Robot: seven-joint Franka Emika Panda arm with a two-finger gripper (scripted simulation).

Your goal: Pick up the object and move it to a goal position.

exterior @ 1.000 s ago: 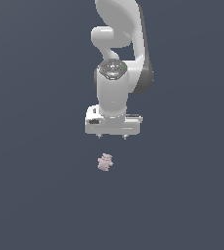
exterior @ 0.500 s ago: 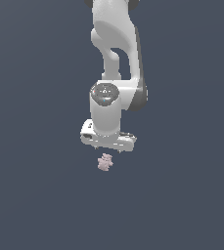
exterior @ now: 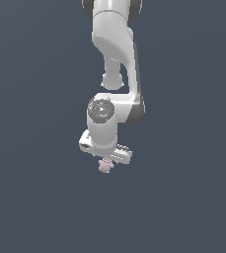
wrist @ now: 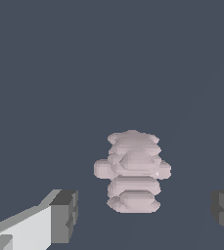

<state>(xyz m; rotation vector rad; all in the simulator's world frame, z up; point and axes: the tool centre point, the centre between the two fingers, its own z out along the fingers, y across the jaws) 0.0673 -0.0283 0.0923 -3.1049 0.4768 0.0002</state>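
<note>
The object is a tiny pale pink lumpy figurine point(exterior: 105, 166) lying on the dark grey floor. In the exterior view it sits just under the white gripper point(exterior: 106, 159), partly covered by the hand. In the wrist view the figurine point(wrist: 132, 171) shows whole, lying between the two dark fingertips point(wrist: 64, 215), which stand wide apart on either side of it. The gripper point(wrist: 145, 215) is open and holds nothing; the fingers do not touch the figurine.
The white arm point(exterior: 115, 59) rises above the gripper toward the top of the exterior view. The dark grey floor point(exterior: 183, 197) is plain and even all around.
The arm has come down and the gripper has lowered onto the figurine, which has not moved. The fingers now straddle it.
</note>
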